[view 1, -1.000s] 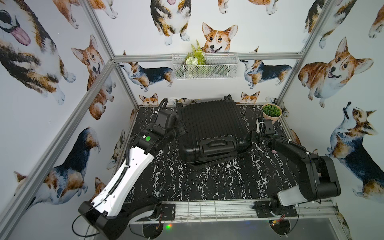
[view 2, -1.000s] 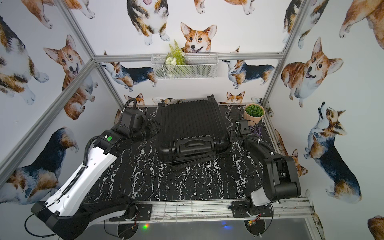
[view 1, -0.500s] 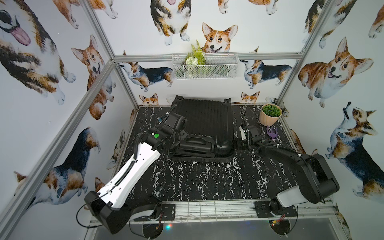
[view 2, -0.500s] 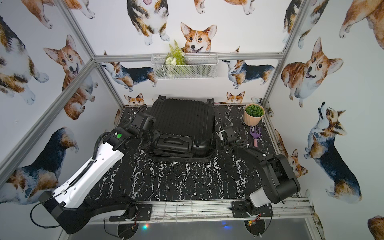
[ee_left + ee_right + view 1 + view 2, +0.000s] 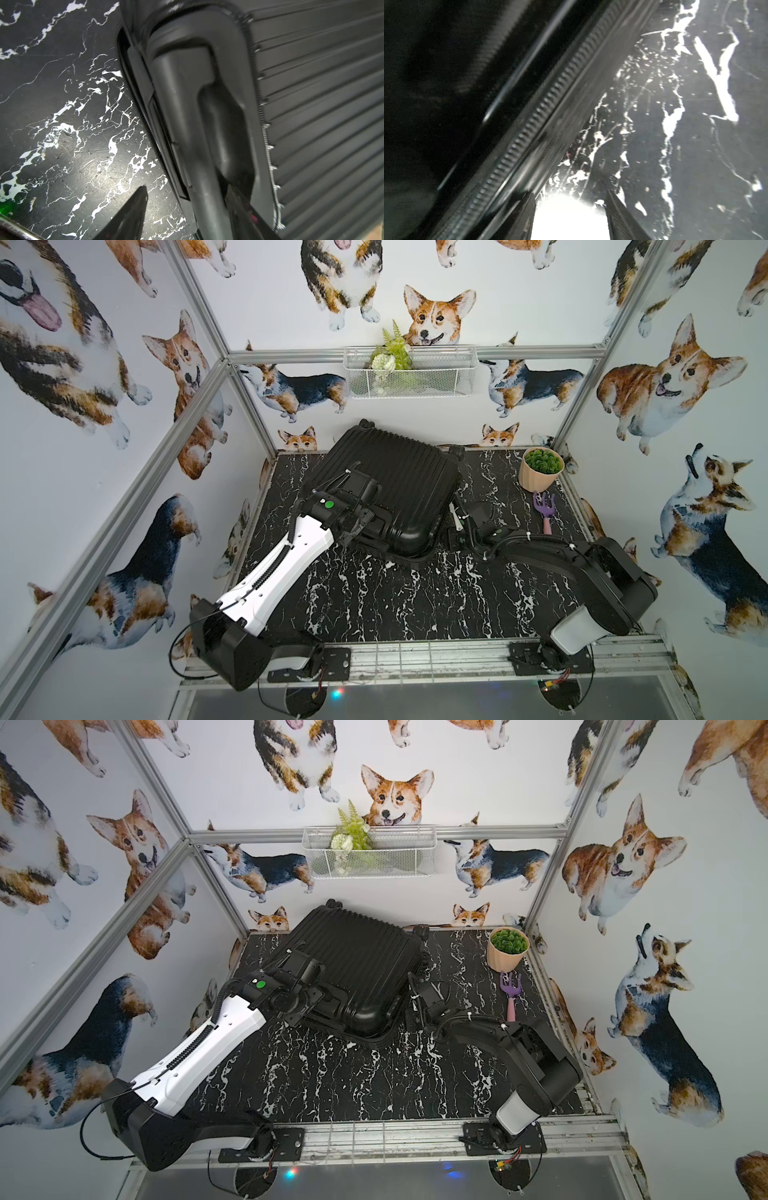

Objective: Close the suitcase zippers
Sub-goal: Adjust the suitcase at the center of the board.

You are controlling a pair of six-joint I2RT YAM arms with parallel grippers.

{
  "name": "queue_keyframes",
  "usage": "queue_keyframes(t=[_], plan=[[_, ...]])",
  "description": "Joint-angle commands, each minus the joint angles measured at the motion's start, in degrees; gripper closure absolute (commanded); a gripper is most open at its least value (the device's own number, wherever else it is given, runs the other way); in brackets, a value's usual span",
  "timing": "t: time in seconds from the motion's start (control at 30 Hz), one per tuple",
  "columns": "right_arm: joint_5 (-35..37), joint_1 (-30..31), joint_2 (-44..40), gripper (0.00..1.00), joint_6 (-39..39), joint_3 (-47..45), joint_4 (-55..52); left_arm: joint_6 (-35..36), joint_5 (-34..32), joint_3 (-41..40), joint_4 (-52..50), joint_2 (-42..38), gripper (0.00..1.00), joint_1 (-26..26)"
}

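The left arm [image 5: 286,556] reaches forward with its wrist bent down, and the left pincer [image 5: 186,187] is spread astride the handle [image 5: 180,93] of the one suitcase [image 5: 395,472]; one finger is clear of the handle, over the table [image 5: 62,104]. The right arm [image 5: 552,551] lies low with its elbow folded. The right pincer [image 5: 571,194] is spread and empty, with the zippers [image 5: 542,104] running just beside one finger.

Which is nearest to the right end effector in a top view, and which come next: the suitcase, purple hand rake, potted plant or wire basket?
1. suitcase: directly beside the right end effector, on its left.
2. purple hand rake: lying flat, off to the right.
3. potted plant: just behind the rake, in the back right corner.
4. wire basket: mounted high at the back.
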Motion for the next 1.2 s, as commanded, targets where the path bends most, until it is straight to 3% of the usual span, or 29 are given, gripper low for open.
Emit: queue_keyframes(t=[0.0,0.43,0.57,0.7,0.83,1.0,1.17], plan=[[0.0,0.3,0.2,0.43,0.8,0.9,4.4,-2.3,-0.6,-0.9,-0.6,1.2,0.36,0.9],[1.3,0.4,-2.5,0.43,0.0,-0.3,4.1,1.8,2.4,-3.5,6.8,5.8,0.43,6.0],[3.2,0.4,-4.3,0.43,-0.8,-0.9,4.2,3.2,2.1,-1.7,6.5,7.5,0.5,6.1],[6.4,0.3,-6.7,0.43,-3.2,-1.1,3.3,3.9,2.3,-1.2,6.6,8.2,0.66,6.2],[10.3,0.1,-10.1,0.43,-6.9,-1.0,0.5,4.5,0.8,-0.6,5.7,7.5,0.68,7.0],[9.2,-4.1,-15.0,0.43,-7.9,-2.4,-1.7,8.5,-0.2,0.6,5.8,5.9,0.69,10.7],[8.3,-9.0,-20.2,0.42,-10.1,-4.3,-3.2,18.2,0.0,2.7,7.4,5.9,0.74,14.8]])
